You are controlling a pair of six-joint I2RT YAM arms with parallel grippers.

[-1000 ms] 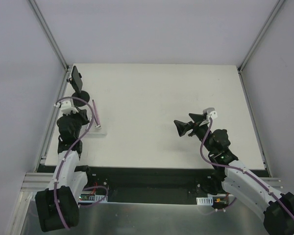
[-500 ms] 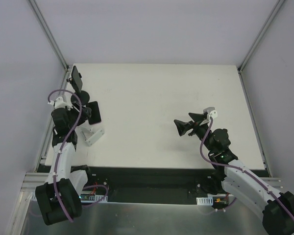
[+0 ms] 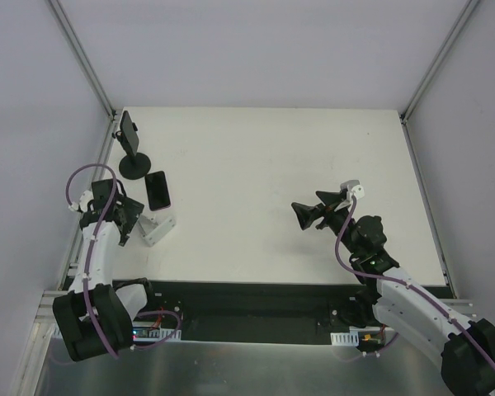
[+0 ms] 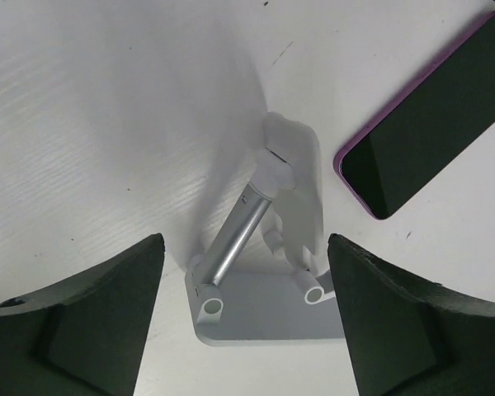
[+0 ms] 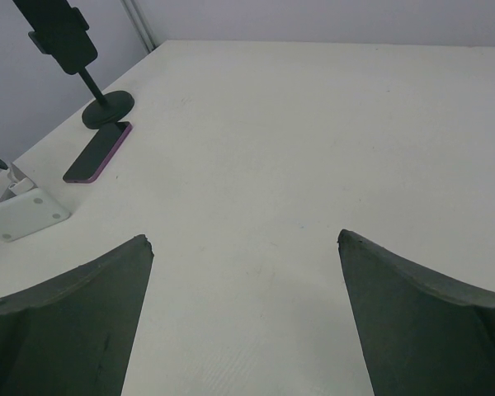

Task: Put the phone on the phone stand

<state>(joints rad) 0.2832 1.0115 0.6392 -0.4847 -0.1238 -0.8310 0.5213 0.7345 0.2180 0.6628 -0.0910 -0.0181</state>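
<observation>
Left gripper [image 4: 245,247] and right gripper [image 5: 244,238] gape apart; one phone [image 4: 425,115], white stand [image 4: 264,318], black stand [image 3: 134,163].

Purple-edged phone [image 3: 157,190] lies flat, screen up, by the table's [image 3: 272,181] left edge, between black stand [image 3: 132,150] and white stand [image 3: 157,225].

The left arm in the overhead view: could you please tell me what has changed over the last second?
The left gripper opened, letting go of the purple-edged black phone, which now lies flat on the white table, and pulled back toward the near-left. The white folding stand with a silver rod turned slightly. The right gripper, open, and the black round-based stand stayed put.
</observation>
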